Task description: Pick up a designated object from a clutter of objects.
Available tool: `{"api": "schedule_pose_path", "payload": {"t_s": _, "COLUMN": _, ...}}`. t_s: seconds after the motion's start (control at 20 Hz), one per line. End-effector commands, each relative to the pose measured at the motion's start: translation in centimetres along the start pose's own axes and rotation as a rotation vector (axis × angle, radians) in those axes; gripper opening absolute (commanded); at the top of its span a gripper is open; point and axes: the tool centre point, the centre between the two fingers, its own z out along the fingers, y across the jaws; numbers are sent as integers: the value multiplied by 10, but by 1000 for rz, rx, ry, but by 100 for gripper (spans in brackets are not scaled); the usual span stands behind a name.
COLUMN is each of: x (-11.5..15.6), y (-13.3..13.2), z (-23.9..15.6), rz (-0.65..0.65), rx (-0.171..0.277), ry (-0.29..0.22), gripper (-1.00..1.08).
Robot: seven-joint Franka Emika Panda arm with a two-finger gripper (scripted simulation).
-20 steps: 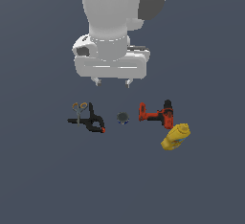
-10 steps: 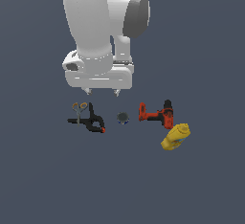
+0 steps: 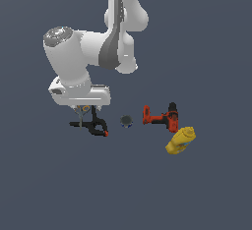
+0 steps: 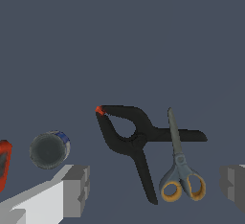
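The scissors, with grey blades and orange-tan handle loops, lie flat beside the black spring clamp, their blade crossing one clamp handle. In the exterior view an orange loop and the grey blades show under the hand. My gripper is open and empty, and its two grey fingers stand wide on either side of the scissors' handles and the clamp's handle end. In the exterior view the gripper hangs low, just above the scissors and behind the clamp.
A tiny dark round piece lies to the exterior view's right of the clamp and also shows in the wrist view. Further right are the red-and-black power drill and the yellow bottle. The drill's red edge shows in the wrist view.
The arm has swung to the exterior view's left and come down. The hand went from above the round piece to just over the scissors and clamp. No object has moved.
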Motion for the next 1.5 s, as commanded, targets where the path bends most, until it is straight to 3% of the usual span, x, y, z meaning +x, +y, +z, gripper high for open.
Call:
{"api": "schedule_pose_path", "payload": {"t_s": 0.0, "x": -10, "y": 25, "z": 26, "rz": -11, "rx": -2, "ry": -1, "gripper": 100}}
{"api": "schedule_pose_path", "payload": {"t_s": 0.25, "x": -31, "y": 61, "z": 66, "rz": -27, "rx": -3, "ry": -4, "gripper": 100}}
{"api": "schedule_pose_path", "payload": {"t_s": 0.55, "x": -50, "y": 85, "z": 95, "rz": -40, "rx": -3, "ry": -6, "gripper": 100}}
{"api": "schedule_pose_path", "payload": {"t_s": 1.1, "x": -57, "y": 92, "z": 108, "rz": -42, "rx": -3, "ry": -8, "gripper": 100}}
{"api": "schedule_pose_path", "payload": {"t_s": 1.45, "x": -58, "y": 92, "z": 138, "rz": -43, "rx": -3, "ry": -7, "gripper": 100}}
